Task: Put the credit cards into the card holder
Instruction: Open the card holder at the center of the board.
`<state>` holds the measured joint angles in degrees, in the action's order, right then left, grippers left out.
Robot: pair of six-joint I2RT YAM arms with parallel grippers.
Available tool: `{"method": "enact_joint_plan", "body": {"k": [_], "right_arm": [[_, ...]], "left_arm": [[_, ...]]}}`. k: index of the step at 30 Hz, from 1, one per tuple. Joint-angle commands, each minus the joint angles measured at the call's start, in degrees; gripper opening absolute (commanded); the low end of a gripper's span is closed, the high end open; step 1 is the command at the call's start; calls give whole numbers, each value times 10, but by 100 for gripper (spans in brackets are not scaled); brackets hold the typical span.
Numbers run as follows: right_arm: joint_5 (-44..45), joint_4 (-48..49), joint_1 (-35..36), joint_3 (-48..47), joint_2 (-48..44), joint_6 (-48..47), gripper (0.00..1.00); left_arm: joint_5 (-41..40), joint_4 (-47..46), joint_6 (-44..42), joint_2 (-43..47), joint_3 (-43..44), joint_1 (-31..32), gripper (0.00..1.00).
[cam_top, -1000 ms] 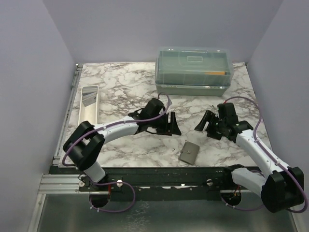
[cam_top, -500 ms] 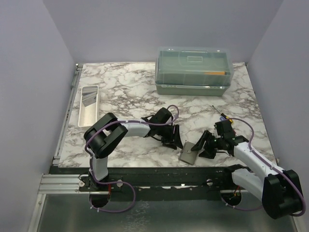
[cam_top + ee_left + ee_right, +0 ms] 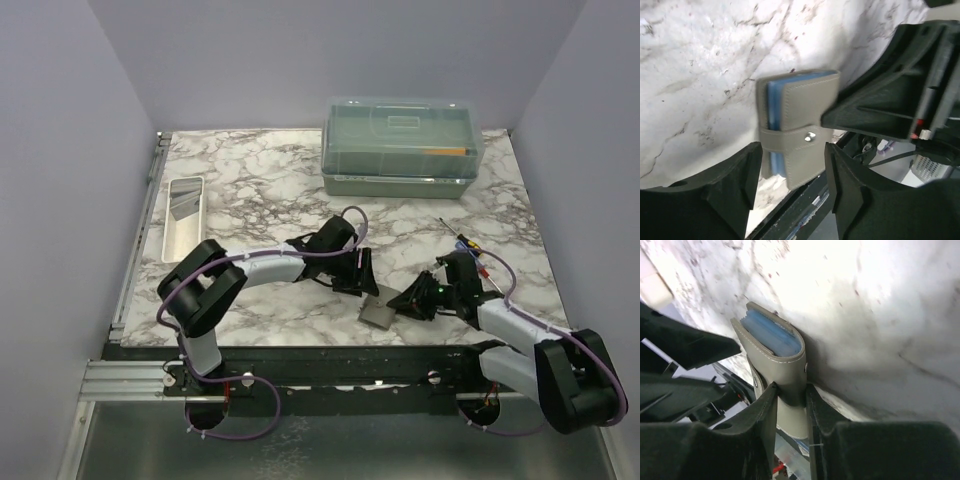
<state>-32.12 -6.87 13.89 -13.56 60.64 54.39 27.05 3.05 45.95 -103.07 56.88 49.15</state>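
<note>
Grey-olive card holder (image 3: 800,107), snap up, long axis toward table's near edge (image 3: 300,338) — right gripper (image 3: 790,392) clamps it, left gripper (image 3: 792,160) gaping.

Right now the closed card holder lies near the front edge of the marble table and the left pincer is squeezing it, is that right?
Not quite. The right pincer is the one squeezing the card holder; the right wrist view shows its fingers pressed on both sides. The left pincer stands open. The rest holds: closed, near the marble table's front edge.
</note>
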Motion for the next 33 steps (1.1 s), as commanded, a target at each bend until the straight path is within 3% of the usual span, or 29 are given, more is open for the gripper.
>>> {"method": "enact_joint_plan", "body": {"k": [1,4,12,22,26,33], "right_arm": [[-23,158,1,10,49,39,18],[-31,206,3,0,88,46,15],[-35,248,13,-27,160,49,8],[-21,244,13,-26,163,43,8],[-18,244,14,-23,165,38,8],[-11,244,14,-15,171,31,8]], "left_arm": [[-76,38,-45,47,22,3,61],[-109,59,-61,41,40,3,61],[-264,188,-119,-32,149,45,42],[-329,237,-124,-83,188,92,46],[-360,257,-126,-83,183,97,43],[-319,259,-120,-54,166,98,68]]}}
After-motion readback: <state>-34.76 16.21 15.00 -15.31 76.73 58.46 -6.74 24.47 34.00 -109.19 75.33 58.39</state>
